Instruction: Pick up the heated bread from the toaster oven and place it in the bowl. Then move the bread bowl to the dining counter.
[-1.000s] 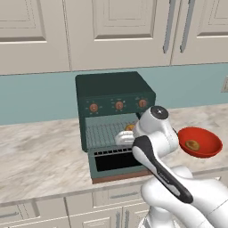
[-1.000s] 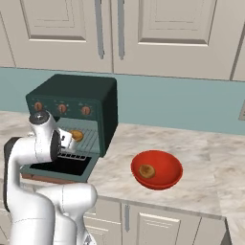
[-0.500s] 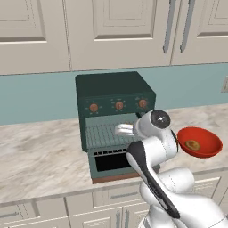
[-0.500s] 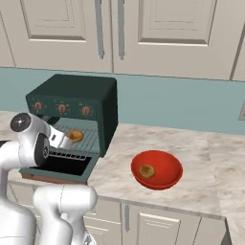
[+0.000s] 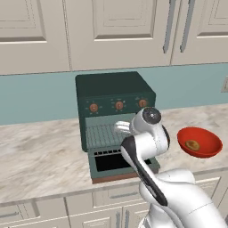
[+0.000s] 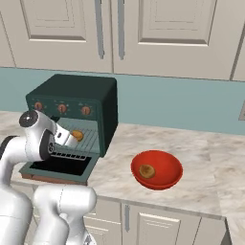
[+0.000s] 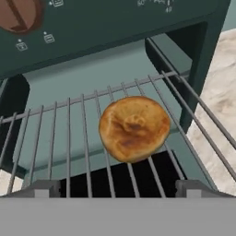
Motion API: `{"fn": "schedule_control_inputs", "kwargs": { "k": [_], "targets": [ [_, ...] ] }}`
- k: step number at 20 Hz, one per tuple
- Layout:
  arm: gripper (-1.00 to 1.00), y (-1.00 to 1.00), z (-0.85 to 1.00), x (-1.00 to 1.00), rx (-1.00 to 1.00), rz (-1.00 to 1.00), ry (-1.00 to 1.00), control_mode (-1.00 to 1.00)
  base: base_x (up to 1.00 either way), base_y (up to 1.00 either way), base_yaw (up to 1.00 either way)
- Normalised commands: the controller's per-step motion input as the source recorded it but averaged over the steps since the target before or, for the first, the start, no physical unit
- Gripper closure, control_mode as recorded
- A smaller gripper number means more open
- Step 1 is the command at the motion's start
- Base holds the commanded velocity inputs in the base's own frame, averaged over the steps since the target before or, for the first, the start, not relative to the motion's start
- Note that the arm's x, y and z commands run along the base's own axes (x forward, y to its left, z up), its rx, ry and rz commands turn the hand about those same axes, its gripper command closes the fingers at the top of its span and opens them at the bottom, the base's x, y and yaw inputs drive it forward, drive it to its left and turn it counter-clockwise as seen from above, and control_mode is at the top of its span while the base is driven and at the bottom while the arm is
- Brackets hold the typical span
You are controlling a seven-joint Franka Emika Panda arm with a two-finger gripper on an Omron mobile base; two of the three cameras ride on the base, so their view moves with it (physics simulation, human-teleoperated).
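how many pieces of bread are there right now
2: one bread lies on the wire rack of the toaster oven; another small piece sits inside the red bowl on the counter.

The wall point(image 5: 40, 95) behind the tabletop point(image 5: 40, 156) is soft blue-green. Above it hang cream cupboards point(image 5: 111, 31) with long grey handles point(image 5: 168, 26). The tabletop is pale stone with light brown swirls, and it runs along the wall from side to side. Under it sit more cream cupboards and drawers point(image 6: 153, 225) with small grey handles point(image 6: 127, 217). A small pale wall plug point(image 6: 241, 111) sits on the blue-green wall at the far right. The light is even and soft.
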Motion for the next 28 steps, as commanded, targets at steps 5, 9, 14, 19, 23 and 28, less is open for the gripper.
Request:
{"fn": "schedule_control_inputs", "kwargs": {
  "k": [5,9,14,19,23,28],
  "targets": [
    [-1.0,-0.09,-0.06,0.24,-0.07,0.01,0.24,-1.0,0.0,0.0,0.0],
    [-1.0,0.0,-0.14,0.01,-0.05,0.0,0.02,-1.0,0.0,0.0,0.0],
    [-1.0,0.0,-0.19,0.14,-0.05,0.0,0.04,-1.0,0.0,0.0,0.0],
    [-1.0,-0.01,-0.28,0.11,-0.04,0.0,0.0,-1.0,0.0,0.0,0.0],
    [-1.0,0.0,-0.06,0.21,0.0,0.0,0.0,-1.0,0.0,0.0,0.0],
    [-1.0,-0.01,-0.13,0.2,0.0,0.0,0.0,-1.0,0.0,0.0,0.0]
  ]
}}
